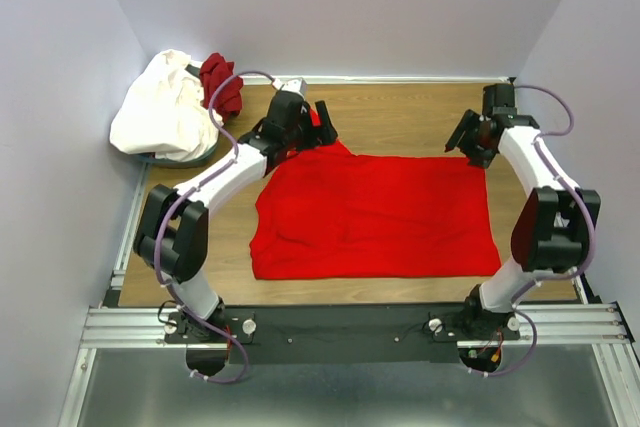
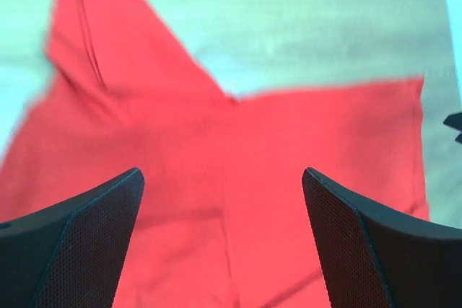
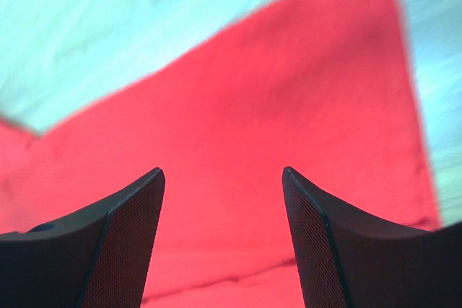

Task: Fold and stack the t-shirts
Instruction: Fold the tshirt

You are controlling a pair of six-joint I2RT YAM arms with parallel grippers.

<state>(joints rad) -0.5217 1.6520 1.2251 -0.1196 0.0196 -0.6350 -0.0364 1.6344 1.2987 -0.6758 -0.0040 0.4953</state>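
Note:
The bright red t-shirt (image 1: 375, 217) lies flat across the middle of the wooden table, folded to a rough rectangle with a sleeve pointing up at its far left. It also fills the left wrist view (image 2: 238, 149) and the right wrist view (image 3: 238, 128). My left gripper (image 1: 318, 123) is open and empty above the shirt's far left sleeve corner; its fingers (image 2: 86, 236) frame red cloth. My right gripper (image 1: 466, 143) is open and empty above the far right corner. The white t-shirt (image 1: 165, 112) and the maroon t-shirt (image 1: 220, 82) lie bunched at the far left corner.
The white and maroon shirts sit heaped on a grey basket (image 1: 175, 159) at the far left. Lilac walls close the table (image 1: 400, 122) on three sides. A metal rail (image 1: 350, 327) with the arm bases runs along the near edge.

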